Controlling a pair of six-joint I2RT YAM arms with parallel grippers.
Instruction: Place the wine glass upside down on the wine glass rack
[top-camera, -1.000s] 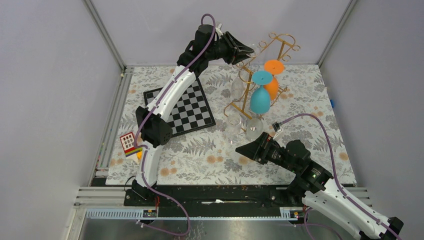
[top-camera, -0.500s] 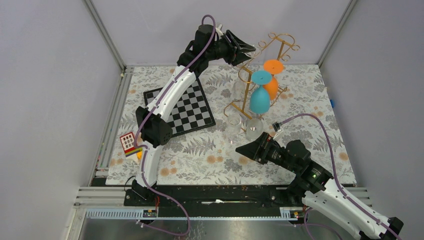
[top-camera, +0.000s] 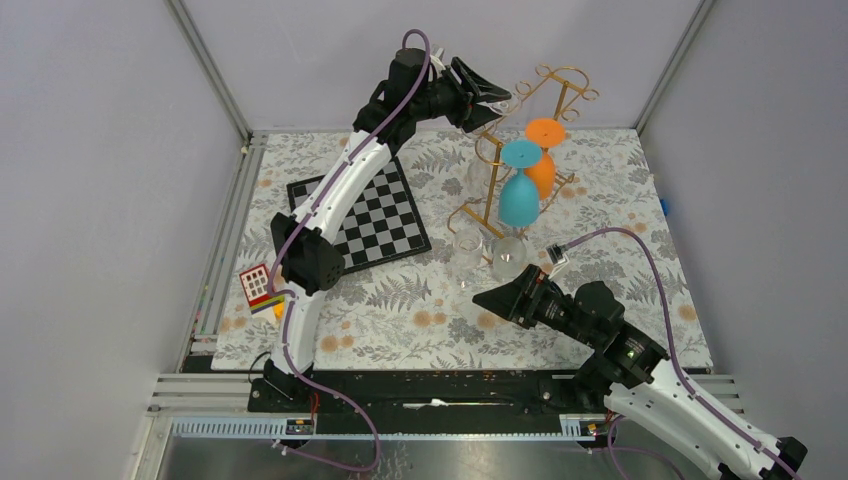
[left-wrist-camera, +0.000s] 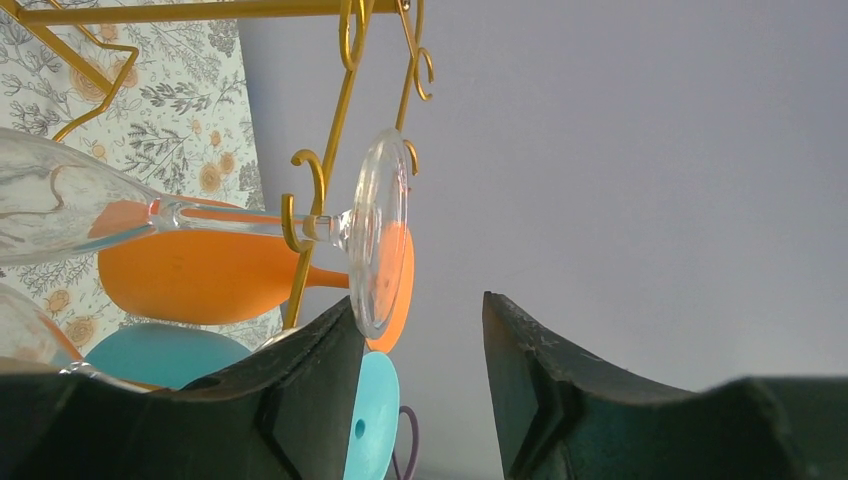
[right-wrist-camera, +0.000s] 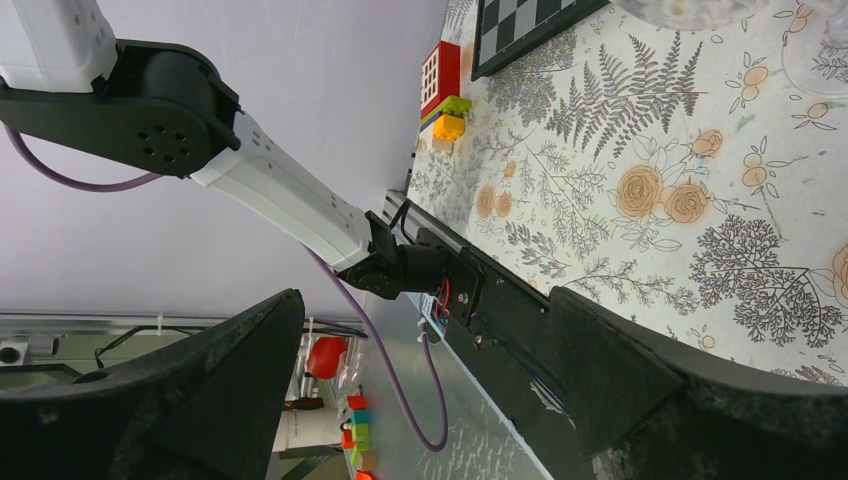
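1. The left gripper (left-wrist-camera: 420, 300) has its jaws apart with nothing between them. It grips nothing.
2. In the left wrist view the wine glass (left-wrist-camera: 120, 205) hangs on the rack (left-wrist-camera: 200, 12), its stem lying in a curled hook. Its long axis runs from 9 to 3 o'clock there, bowl at 9 and foot at 3.
3. The key relation is that the foot lies at about 10 o'clock from the jaw gap, with its lower rim right at the tip of the left-hand finger (left-wrist-camera: 335, 345). I cannot tell whether they touch.
4. The next move is probably a retreat, and it should go straight back so that the finger does not drag the foot off the hook.
5. The orange glass (left-wrist-camera: 200, 275) and the blue glass (left-wrist-camera: 160, 355) hang just behind the wine glass. A sideways swing towards 9 o'clock would risk striking them.
6. The left arm is the nearer by far. The right gripper (right-wrist-camera: 425, 298) is wide open and empty, well above the table at the rack's 6 o'clock.
7. The chessboard (top-camera: 375, 215) lies at the rack's 8 o'clock, out of the way.
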